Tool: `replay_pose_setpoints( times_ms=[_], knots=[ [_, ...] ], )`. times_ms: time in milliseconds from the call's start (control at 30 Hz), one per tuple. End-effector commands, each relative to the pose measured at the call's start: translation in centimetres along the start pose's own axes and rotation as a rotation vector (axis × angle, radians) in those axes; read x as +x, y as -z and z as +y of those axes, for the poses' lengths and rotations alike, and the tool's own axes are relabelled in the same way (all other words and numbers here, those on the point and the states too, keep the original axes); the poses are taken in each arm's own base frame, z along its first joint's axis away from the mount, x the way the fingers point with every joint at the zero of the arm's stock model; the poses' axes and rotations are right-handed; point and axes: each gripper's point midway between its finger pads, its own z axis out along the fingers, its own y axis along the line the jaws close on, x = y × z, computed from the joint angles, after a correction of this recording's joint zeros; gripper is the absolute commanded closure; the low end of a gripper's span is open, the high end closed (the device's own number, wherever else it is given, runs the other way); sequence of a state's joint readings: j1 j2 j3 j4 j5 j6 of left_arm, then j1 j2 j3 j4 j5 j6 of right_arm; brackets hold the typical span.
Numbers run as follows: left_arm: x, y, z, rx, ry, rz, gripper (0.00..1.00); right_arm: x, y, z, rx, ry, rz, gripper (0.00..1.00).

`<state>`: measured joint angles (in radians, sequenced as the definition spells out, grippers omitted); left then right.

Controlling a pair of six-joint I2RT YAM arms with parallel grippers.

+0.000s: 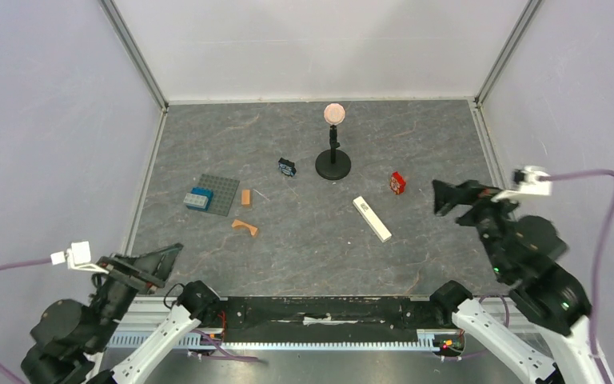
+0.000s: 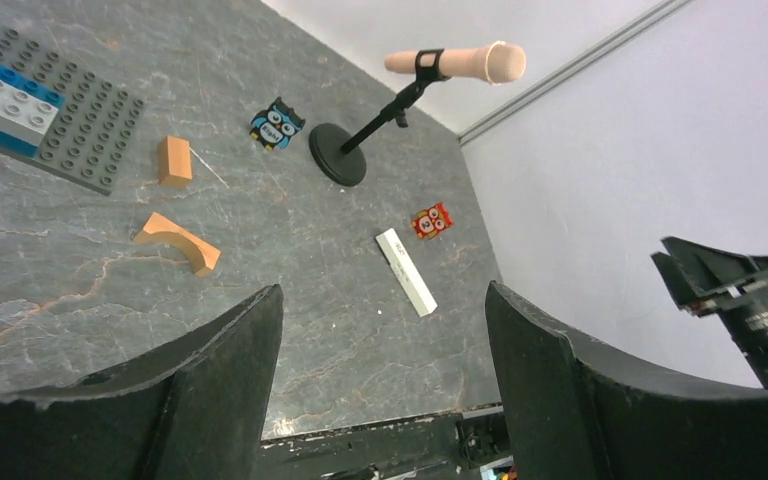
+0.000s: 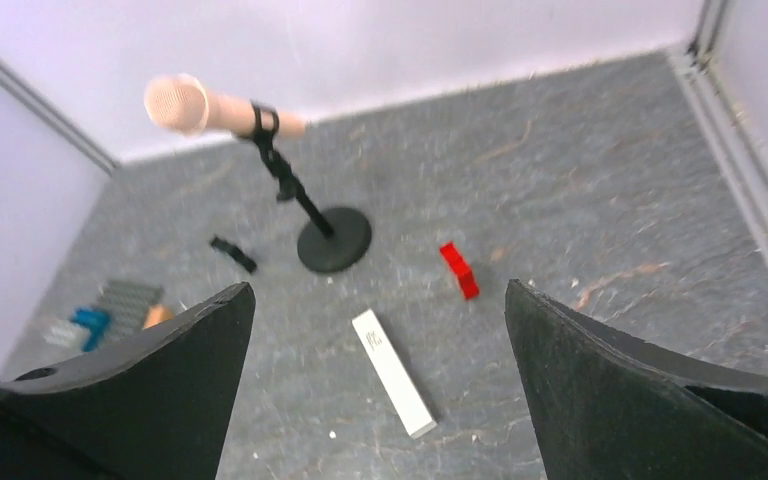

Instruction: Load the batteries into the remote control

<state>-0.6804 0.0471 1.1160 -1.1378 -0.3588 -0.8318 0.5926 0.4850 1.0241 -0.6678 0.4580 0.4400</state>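
So here's where we're at. The remote control (image 1: 372, 218) is lying flat on the grey table (image 1: 304, 256), right of centre. It's angled, with its far end toward the mic stand (image 1: 333, 164) and its near end toward the right-hand corner on our side. Nothing's touching it. There's bare tabletop all round, and the widest stretches run from it to the left and to the right. The closest neighbour is the little red owl (image 1: 398, 183), beyond it to the right and clear of it.

Our right gripper (image 1: 440, 198) hangs over the right side of the table, near the red owl and right of the remote, jaws spread wide with nothing in them. On its wrist cam we see the remote framed between the fingers (image 3: 160, 390). Our left gripper (image 1: 168, 260) is at the near-left corner, by the table's front edge, also gaping wide and empty.

The clutter's all on the left half:
- a grey baseplate (image 1: 222, 194) with a blue brick (image 1: 198, 198) at its left edge
- an orange block (image 1: 246, 197) just beside the plate
- an orange arch (image 1: 245, 227) nearer us
- a blue owl (image 1: 287, 167) left of the stand's base

Walls (image 1: 48, 120) box in the left, back and right sides.
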Motion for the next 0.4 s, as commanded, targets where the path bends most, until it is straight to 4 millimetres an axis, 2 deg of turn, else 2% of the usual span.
replay_pose_setpoints(
  times_ms=[0,67,133,367],
  knots=[
    [-0.9,2.5,2.0,-0.006,-0.01,-0.07,0.2,-2.9,3.3,-2.9,0.11,-0.042,-0.064,0.02],
    [-1.2,3.2,2.5,-0.019,-0.011,-0.079,0.2,-3.9,4.1,-3.2,0.113,-0.066,-0.097,0.02],
    [-1.4,3.7,2.8,-0.035,-0.017,-0.082,0.2,-4.1,4.2,-3.2,0.111,-0.077,-0.113,0.02],
    [-1.9,4.3,3.5,-0.071,-0.035,-0.095,0.2,-1.0,2.0,-2.0,0.083,-0.089,-0.029,0.02]
  ],
)
